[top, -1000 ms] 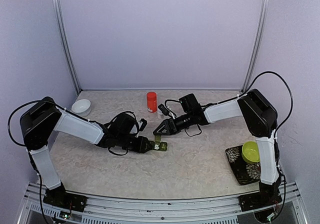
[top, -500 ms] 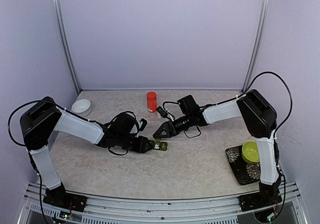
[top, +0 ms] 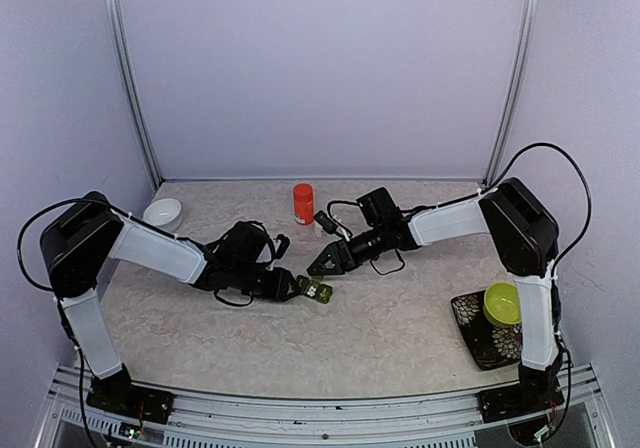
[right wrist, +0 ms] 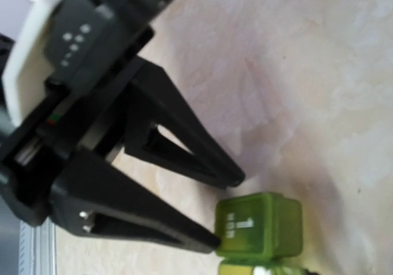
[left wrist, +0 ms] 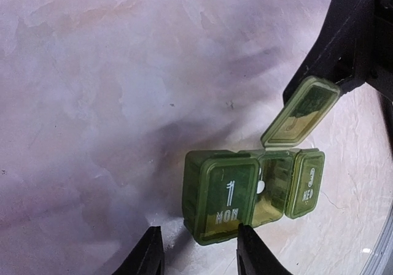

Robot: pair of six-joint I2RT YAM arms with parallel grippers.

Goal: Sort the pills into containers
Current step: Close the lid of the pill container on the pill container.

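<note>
Mid-frame on the bench [top: 400, 338], my left hand [top: 297, 286] lay open at the MON end of the pill box [top: 319, 291], whose middle lid [left wrist: 301, 112] stood up. Just beyond, my right hand [top: 318, 266] sat at that lid, part open.

Both arms low and inward; left gripper [top: 297, 287] spread, right gripper [top: 317, 265] angled down.

Green pill box [left wrist: 252, 192] flat, middle lid open.

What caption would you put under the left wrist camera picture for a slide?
Open left gripper facing the green pill box, MON and WED lids shut, middle lid flipped up.
</note>
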